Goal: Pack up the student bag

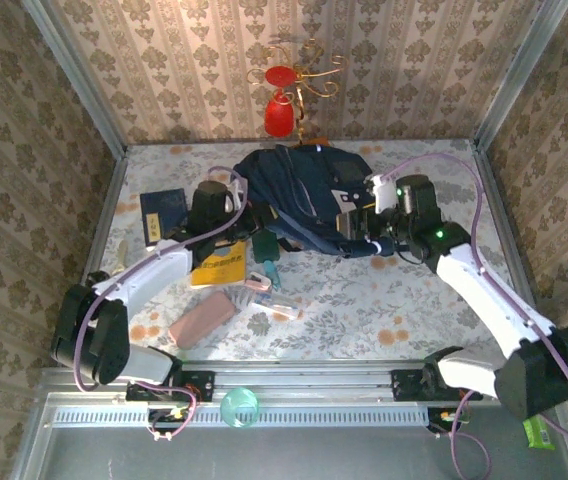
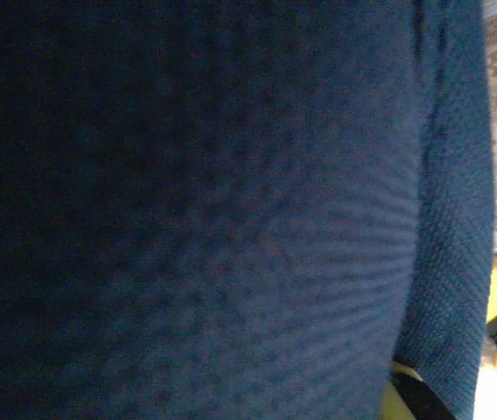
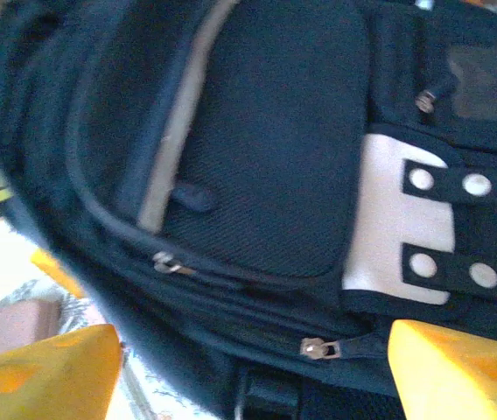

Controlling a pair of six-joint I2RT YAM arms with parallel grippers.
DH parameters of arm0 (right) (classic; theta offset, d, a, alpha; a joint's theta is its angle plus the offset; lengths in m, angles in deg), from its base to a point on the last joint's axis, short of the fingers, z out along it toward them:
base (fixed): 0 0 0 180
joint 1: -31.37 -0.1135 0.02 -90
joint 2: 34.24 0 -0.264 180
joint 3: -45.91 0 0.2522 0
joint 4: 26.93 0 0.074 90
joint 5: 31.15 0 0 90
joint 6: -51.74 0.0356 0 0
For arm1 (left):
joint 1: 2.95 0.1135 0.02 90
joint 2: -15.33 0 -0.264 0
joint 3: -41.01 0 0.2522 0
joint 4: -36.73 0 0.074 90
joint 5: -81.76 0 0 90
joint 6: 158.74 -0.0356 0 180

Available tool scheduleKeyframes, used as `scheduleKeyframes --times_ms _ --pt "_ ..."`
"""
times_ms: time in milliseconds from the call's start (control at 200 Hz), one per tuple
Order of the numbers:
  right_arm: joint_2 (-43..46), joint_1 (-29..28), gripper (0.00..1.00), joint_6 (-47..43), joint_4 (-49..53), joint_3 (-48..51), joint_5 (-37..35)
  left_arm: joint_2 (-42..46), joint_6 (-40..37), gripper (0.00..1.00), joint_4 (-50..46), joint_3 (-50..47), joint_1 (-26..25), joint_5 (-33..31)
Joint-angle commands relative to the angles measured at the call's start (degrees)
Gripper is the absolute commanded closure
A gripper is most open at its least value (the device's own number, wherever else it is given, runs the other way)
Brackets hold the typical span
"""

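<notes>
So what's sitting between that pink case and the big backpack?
In the top view, a small teal object and a little pink block lie between the pink case and the student bag.

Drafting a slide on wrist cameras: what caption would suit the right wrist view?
Open right pincer facing the backpack, its front zip pocket and white patch close up.

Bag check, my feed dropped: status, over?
Right gripper open over bag front. Left gripper at bag's side, jaws hidden. Yellow book, pink case unpacked, left of bag.
</notes>
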Motion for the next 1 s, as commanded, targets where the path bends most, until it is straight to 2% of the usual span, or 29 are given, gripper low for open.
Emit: scheduleKeyframes --times_ms 0,80,190,350,470,670,765,885,925,995 --pt "2.42 -1.96 0.14 -11.97 -7.40 4.20 -1.38 0.68 0.55 1.00 -0.73 5.44 4.61 7.45" --pt "2.67 -3.54 0.12 -19.13 -10.12 7.48 -3.22 0.34 -2.13 1.00 -5.37 7.49 6.18 10.24" --pt "2.57 -3.75 0.11 -28.28 -13.37 11.58 -2.29 -0.54 -4.98 1.00 -10.27 9.85 7.23 12.95" --pt "2.44 -4.50 0.11 -37.57 -15.71 16.73 -2.20 -1.77 -7.58 1.00 -14.90 11.92 9.20 13.66" --pt "0.90 -6.32 0.12 -40.81 -16.83 19.20 -7.02 -2.85 -7.58 1.00 -15.32 12.47 9.77 14.47" --pt "-2.26 -7.81 0.16 -42.53 -24.27 23.95 -9.93 -2.85 -8.25 1.00 -16.18 12.05 9.87 13.23" --pt "-5.87 -8.21 0.22 -43.76 -30.39 24.25 -11.73 -2.76 -7.97 1.00 -15.55 11.26 9.76 13.19" --pt "-10.50 -9.60 0.37 -44.20 -38.25 23.98 -12.28 -3.13 -7.42 1.00 -14.70 10.12 9.80 12.77" --pt "-11.39 -10.00 0.44 -44.93 -38.89 23.89 -12.75 -3.37 -7.08 1.00 -14.29 9.80 9.77 12.51" --pt "-11.31 -10.30 0.62 -44.69 -39.55 24.24 -13.62 -3.90 -6.42 1.00 -13.11 9.11 9.71 11.98"
